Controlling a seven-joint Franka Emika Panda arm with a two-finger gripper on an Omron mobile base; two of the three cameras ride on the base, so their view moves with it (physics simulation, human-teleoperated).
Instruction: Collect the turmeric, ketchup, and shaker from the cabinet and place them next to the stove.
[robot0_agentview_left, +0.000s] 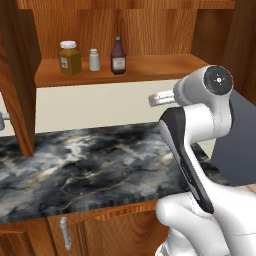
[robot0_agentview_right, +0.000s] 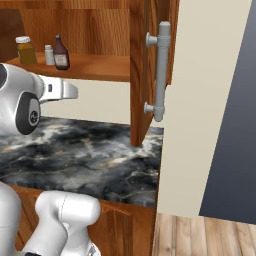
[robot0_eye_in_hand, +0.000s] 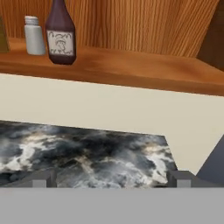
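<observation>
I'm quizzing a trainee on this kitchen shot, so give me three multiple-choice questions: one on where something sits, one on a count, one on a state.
1. Where does the shaker stand on the cabinet shelf?
A. between the turmeric and the ketchup
B. right of the ketchup
C. on the counter

2. How many containers stand on the shelf?
A. two
B. three
C. five

3. What state is the pincer in?
A. shut on the ketchup
C. shut on the shaker
B. open, holding nothing

Answers: 1 A, it stands in the middle of the row; 2 B, jar, shaker and bottle; 3 B, its tips stand wide apart over the counter.
</observation>
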